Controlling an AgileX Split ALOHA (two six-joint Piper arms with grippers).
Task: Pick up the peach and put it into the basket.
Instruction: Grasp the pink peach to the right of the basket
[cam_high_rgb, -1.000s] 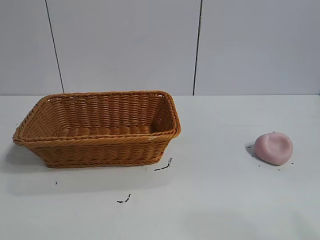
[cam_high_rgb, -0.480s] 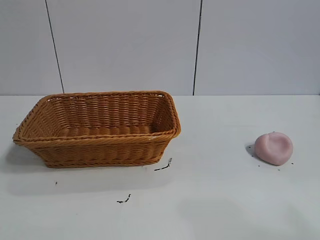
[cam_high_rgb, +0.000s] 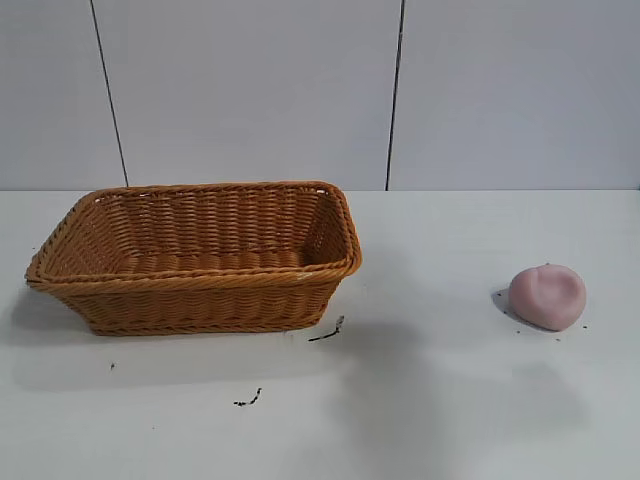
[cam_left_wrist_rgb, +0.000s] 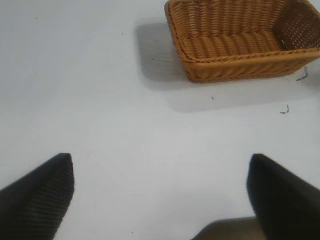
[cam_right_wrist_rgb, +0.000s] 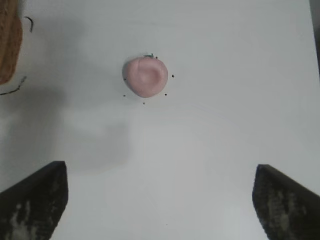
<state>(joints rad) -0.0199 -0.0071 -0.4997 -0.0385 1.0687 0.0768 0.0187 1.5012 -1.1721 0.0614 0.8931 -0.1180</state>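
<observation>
The pale pink peach (cam_high_rgb: 546, 296) lies on the white table at the right; it also shows in the right wrist view (cam_right_wrist_rgb: 145, 75). The orange-brown wicker basket (cam_high_rgb: 195, 255) stands empty at the left and shows in the left wrist view (cam_left_wrist_rgb: 240, 40). My right gripper (cam_right_wrist_rgb: 160, 197) is open and empty, above the table, with the peach some way ahead of its fingers. My left gripper (cam_left_wrist_rgb: 160, 192) is open and empty over bare table, well apart from the basket. Neither gripper shows in the exterior view.
Small dark scraps (cam_high_rgb: 328, 332) lie on the table in front of the basket, and another (cam_high_rgb: 248, 399) nearer the front. Dark specks lie around the peach. A grey panelled wall stands behind the table. A corner of the basket (cam_right_wrist_rgb: 7, 45) shows in the right wrist view.
A soft shadow has spread over the table between the basket and the peach and moved farther in. The peach and basket have not moved.
</observation>
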